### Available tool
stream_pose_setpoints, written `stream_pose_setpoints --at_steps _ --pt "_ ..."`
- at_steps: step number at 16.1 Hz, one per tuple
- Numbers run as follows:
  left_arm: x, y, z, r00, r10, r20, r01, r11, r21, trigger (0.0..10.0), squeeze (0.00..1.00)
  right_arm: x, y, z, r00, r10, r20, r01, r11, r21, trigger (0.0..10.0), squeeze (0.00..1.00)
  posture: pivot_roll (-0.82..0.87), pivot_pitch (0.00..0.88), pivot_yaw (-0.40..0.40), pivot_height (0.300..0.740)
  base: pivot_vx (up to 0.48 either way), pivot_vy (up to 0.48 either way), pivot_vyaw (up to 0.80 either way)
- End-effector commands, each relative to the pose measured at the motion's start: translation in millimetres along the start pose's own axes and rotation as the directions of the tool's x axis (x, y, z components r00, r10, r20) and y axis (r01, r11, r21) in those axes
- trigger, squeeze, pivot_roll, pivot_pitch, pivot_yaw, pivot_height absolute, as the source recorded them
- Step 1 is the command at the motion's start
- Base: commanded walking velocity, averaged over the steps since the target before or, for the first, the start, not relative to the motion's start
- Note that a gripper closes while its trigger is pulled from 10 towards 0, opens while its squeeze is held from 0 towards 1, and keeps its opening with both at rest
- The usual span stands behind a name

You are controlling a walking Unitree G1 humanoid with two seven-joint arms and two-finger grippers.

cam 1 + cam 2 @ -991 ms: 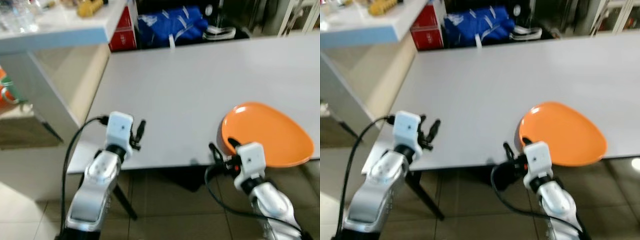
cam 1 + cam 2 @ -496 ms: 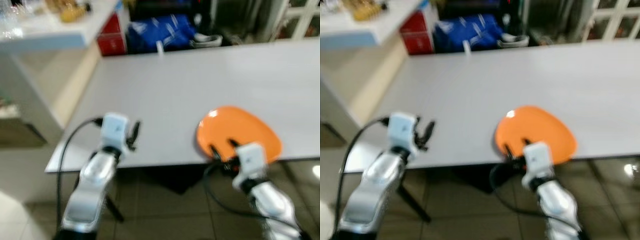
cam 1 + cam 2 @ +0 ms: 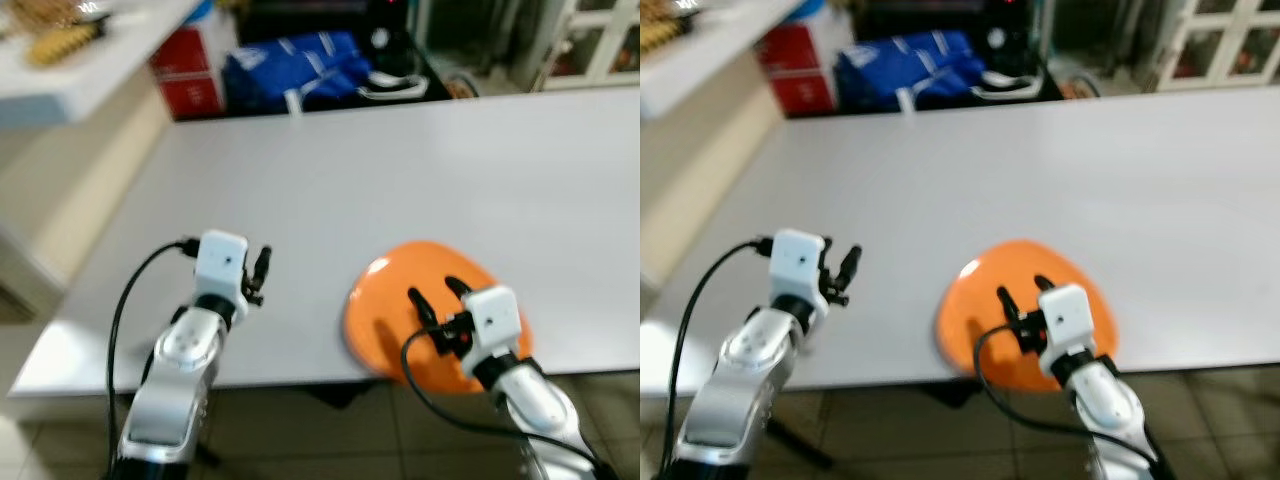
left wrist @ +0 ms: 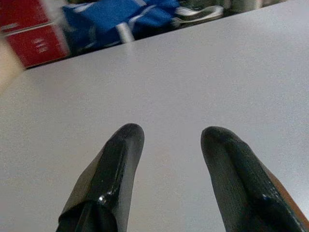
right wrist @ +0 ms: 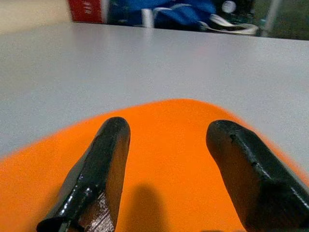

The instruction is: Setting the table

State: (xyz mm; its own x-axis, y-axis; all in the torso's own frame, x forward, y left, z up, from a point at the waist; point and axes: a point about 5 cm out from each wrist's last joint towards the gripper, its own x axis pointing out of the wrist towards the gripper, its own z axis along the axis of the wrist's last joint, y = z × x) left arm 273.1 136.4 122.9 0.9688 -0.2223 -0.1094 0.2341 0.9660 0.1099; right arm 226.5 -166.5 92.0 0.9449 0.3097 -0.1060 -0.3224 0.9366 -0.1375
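Observation:
An orange plate (image 3: 385, 300) lies on the grey table (image 3: 400, 170) at its front edge, its near rim hanging slightly over. My right gripper (image 3: 432, 290) is open just above the plate, both black fingers spread over its orange surface (image 5: 169, 145) and holding nothing. Further left, my left gripper (image 3: 260, 268) hovers open over bare tabletop near the front edge, also holding nothing. In the left wrist view its fingers (image 4: 118, 154) point across the table toward the back.
Beyond the table's far edge lie a blue bag (image 3: 290, 60) and a red box (image 3: 180, 75). A white counter (image 3: 70, 75) with items on it stands at the left. White cabinet doors (image 3: 590, 40) are at the back right. Tiled floor lies under the front edge.
The camera has swung, shifting the whole scene. My right gripper has gone from the plate's left rim to over its middle. The left gripper stays open.

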Motion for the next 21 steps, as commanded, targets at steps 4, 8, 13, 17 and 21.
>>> stream_pose_setpoints --at_steps 4,8,13,17,21 --pt "4.7 -9.6 17 0.998 -0.04 0.049 0.039 0.999 0.011 10.0 0.0 0.2 -3.5 2 1.0 -0.011 0.003 0.011 1.0 -0.009 10.0 0.0 -0.25 0.01 0.123 0.74 0.068 -0.098 0.0" --pt "20.0 -5.5 46 0.997 -0.062 0.039 0.066 0.993 -0.101 10.0 0.0 2.3 -2.7 1 1.0 -0.011 0.005 0.011 1.0 -0.012 10.0 0.0 -0.26 0.0 0.129 0.74 0.0 0.0 0.0" --pt "40.8 -18.9 91 0.977 -0.214 0.015 0.211 0.945 -0.25 10.0 0.0 3.8 -2.7 2 1.0 -0.01 0.008 0.01 1.0 -0.014 10.0 0.0 -0.26 0.0 0.131 0.74 0.0 0.0 0.0" --pt "54.0 -48.1 96 0.931 -0.365 -0.019 0.341 0.886 -0.315 10.0 0.0 4.0 -2.8 2 1.0 -0.009 0.01 0.009 1.0 -0.016 10.0 0.0 -0.26 0.0 0.124 0.74 0.0 0.0 0.0" --pt "55.5 -77.1 82 0.825 -0.545 -0.151 0.397 0.748 -0.532 10.0 0.0 3.2 -6.2 4 1.0 -0.012 0.014 0.012 0.999 -0.042 10.0 0.0 -0.29 0.011 0.127 0.74 0.0 0.0 0.0"
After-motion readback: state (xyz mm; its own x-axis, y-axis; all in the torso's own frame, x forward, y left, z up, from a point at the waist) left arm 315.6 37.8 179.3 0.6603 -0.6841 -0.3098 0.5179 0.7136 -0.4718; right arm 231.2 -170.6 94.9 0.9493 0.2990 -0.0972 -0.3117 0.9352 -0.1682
